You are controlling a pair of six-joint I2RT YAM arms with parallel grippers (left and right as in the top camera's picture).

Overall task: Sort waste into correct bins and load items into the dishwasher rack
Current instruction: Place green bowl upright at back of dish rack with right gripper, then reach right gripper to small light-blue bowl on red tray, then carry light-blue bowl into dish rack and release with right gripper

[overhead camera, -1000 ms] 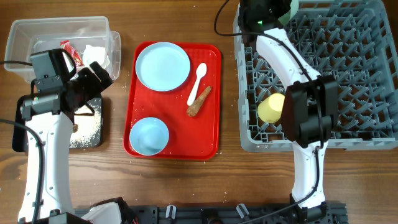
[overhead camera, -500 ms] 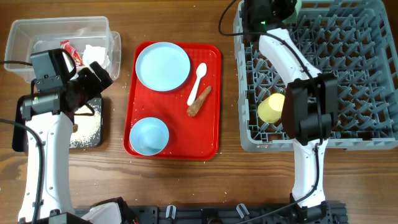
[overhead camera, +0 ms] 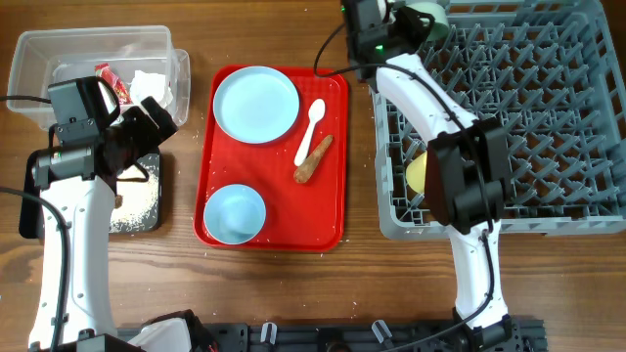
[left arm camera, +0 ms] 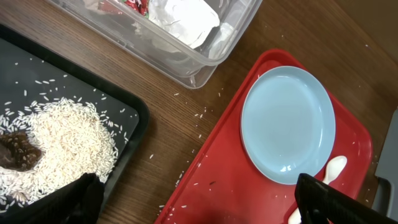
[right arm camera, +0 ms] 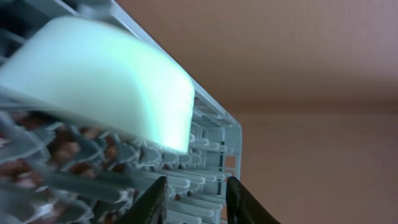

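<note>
The mint-green bowl (overhead camera: 427,14) leans on pegs at the upper-left corner of the rack (overhead camera: 548,117), top of frame, probably propped to drain. The right hand (right arm camera: 194,199) hangs just beside it, fingers spread, nothing held. The left hand (left arm camera: 202,200), spread wide and empty, hovers over the black tray (left arm camera: 135,118) edge, with the plate (left arm camera: 287,124) nearby.

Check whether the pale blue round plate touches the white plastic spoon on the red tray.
Apart. The overhead view shows a strip of red tray between the pale blue plate's rim and the white spoon's bowl.
</note>
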